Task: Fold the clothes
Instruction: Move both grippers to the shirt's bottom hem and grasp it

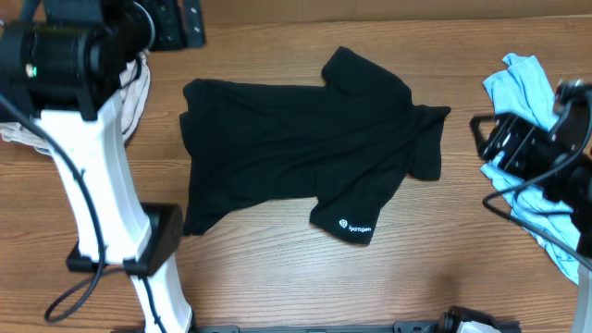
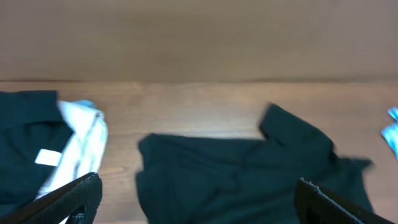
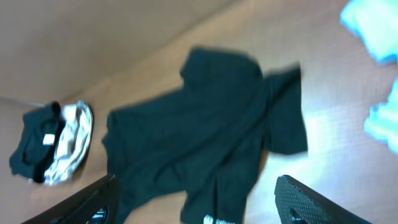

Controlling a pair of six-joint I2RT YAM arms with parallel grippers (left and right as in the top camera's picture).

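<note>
Black t-shirt [image 1: 305, 148] lies mid-table [image 1: 277, 287], rumpled, one sleeve flipped over so the white logo [image 1: 354, 227] faces the near edge. Left gripper [image 2: 198, 193] is spread wide and empty, as is the right gripper [image 3: 196, 186]. Light blue garment [image 1: 527, 88] is at far right under the right arm. Beige and dark clothes pile [image 3: 59, 146] is at far left.

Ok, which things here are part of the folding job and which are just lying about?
Part of the job:
black T-shirt, spread out in the middle
light blue garment, heaped at the right
white garment and dark garment, piled at the left

Just lying about:
black mount at the near edge
white arm post
</note>
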